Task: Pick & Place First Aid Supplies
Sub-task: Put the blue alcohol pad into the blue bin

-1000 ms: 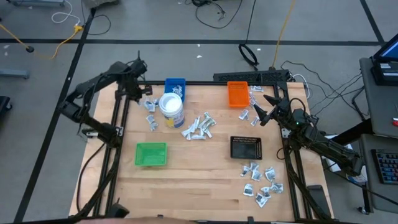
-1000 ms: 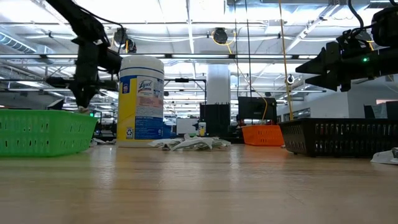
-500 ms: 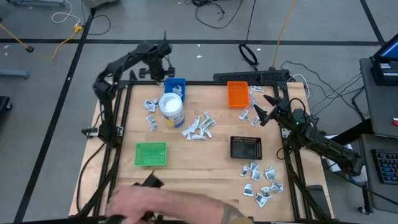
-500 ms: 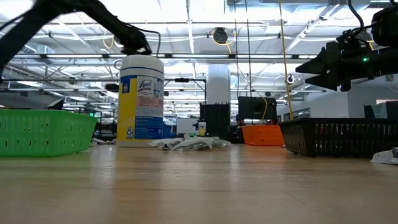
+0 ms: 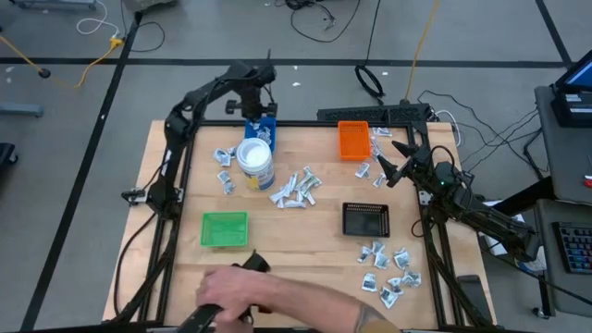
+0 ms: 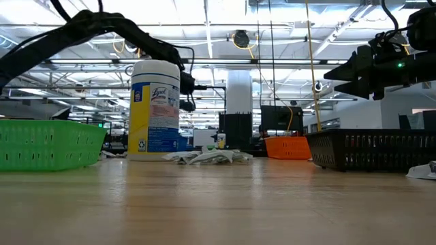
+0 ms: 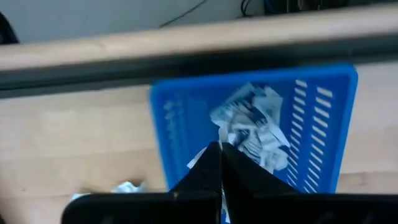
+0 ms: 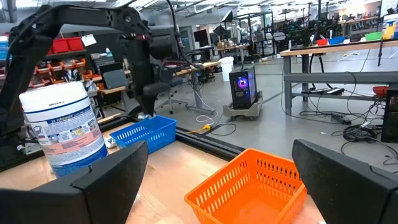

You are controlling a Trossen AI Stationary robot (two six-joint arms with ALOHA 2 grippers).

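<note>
Wooden table (image 5: 305,250) in a workshop, trays and scattered packets on it.
Green tray (image 5: 225,228) front left; left gripper (image 5: 256,108), fingers pressed together holding a packet, above blue tray (image 5: 261,127) with packets (image 7: 252,124) inside; tub (image 6: 154,109) labelled "Lysol"; first aid supplies (image 5: 294,190) mid-table; orange tray (image 5: 352,139); right gripper (image 5: 393,164) spread wide, empty, near black tray (image 5: 366,220).

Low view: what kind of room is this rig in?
Likely a robotics lab or workshop: rows of ceiling lights, workbenches strewn with gear, and a computer tower standing on the open floor.
</note>
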